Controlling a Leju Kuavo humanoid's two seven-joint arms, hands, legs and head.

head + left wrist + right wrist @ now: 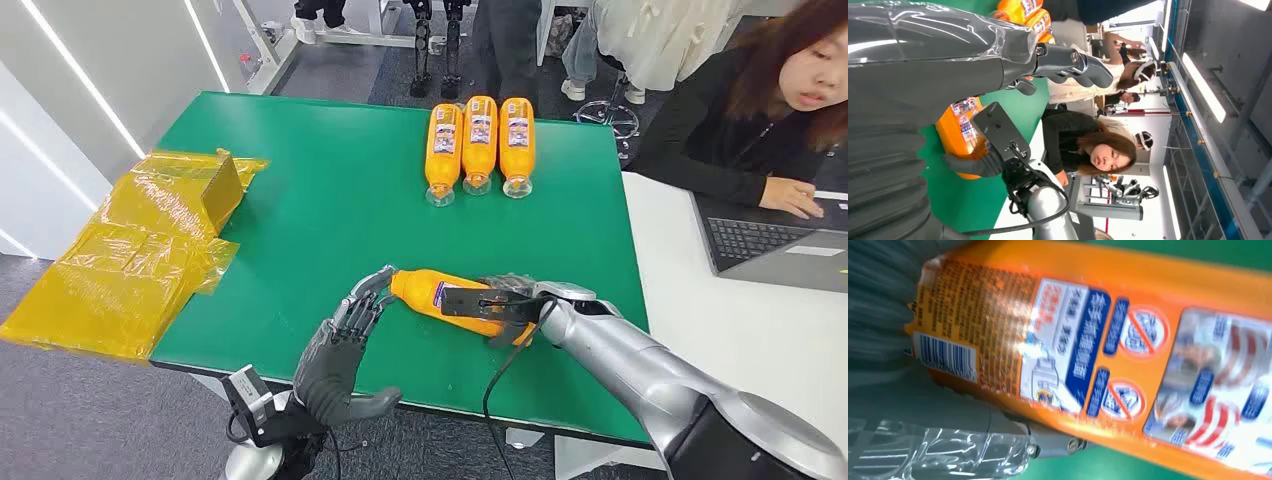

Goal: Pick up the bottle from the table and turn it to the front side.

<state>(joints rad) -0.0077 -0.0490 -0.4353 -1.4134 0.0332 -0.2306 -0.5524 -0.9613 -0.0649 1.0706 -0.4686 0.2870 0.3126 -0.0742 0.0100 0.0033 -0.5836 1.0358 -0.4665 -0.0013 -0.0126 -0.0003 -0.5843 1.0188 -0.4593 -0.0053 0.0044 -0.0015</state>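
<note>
A: What lies at the centre of the green counter (300, 200)?

B: An orange plastic bottle (425, 290) on its side, well in from the counter's front edge, at about 4 o'clock from the middle of the mat. Its narrow neck end points toward 9 o'clock. The right wrist view shows its glossy printed label (1073, 345), with a barcode, dense small text and blue-and-white panels.

A: Who has hold of it?

B: The right hand (500, 305), dark-fingered on a smooth silver arm, is wrapped around the bottle's wide body from the 3 o'clock side, fingers laid over the top of it. The left hand (345, 345) reaches up from 7 o'clock, its dark segmented fingers (365, 300) extended to the neck end; whether they press it or merely touch cannot be told. The thumb juts out to the side, apart from the fingers, and nothing is held in the palm.

A: And the rest of the counter?

B: Three more orange bottles (479, 145) lie side by side, touching, at 12 o'clock near the far edge, labels up, clear caps toward the robot. At 9 o'clock, crinkled yellow film (120, 270) wraps flat cartons and hangs over the counter's left edge.

A: Anyone nearby?

B: A person in a black top (740, 130) sits at 2 o'clock at an adjoining white counter (740, 330), a hand on a laptop (770, 245).
</note>
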